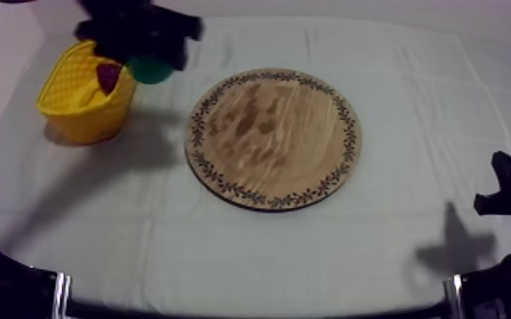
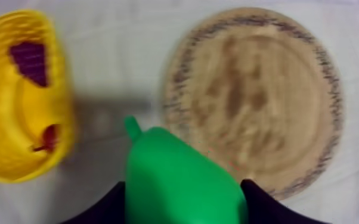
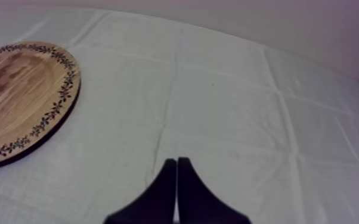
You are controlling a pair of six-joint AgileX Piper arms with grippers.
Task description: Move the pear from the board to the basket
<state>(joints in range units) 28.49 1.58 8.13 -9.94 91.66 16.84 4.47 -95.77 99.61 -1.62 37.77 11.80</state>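
The green pear [image 1: 150, 69] hangs in the air just right of the yellow basket [image 1: 79, 106], with my left gripper [image 1: 152, 56] shut on it from above. From the left wrist the pear [image 2: 179, 179] sits between the black fingers [image 2: 101, 210], stem pointing away, over the cloth between the basket [image 2: 3, 119] and the round wooden board [image 2: 253, 95]. The board [image 1: 273, 138] lies bare at the table's middle. My right gripper [image 1: 503, 185] hangs above the cloth at the right edge, and its fingers [image 3: 169, 193] lie together as a narrow wedge.
Inside the basket lie a bunch of purple grapes [image 2: 30, 59] and a small red fruit [image 2: 49, 138]. The grapes [image 1: 108, 76] show at the basket's right rim. The board [image 3: 21, 101] is well left of my right gripper, with bare cloth between.
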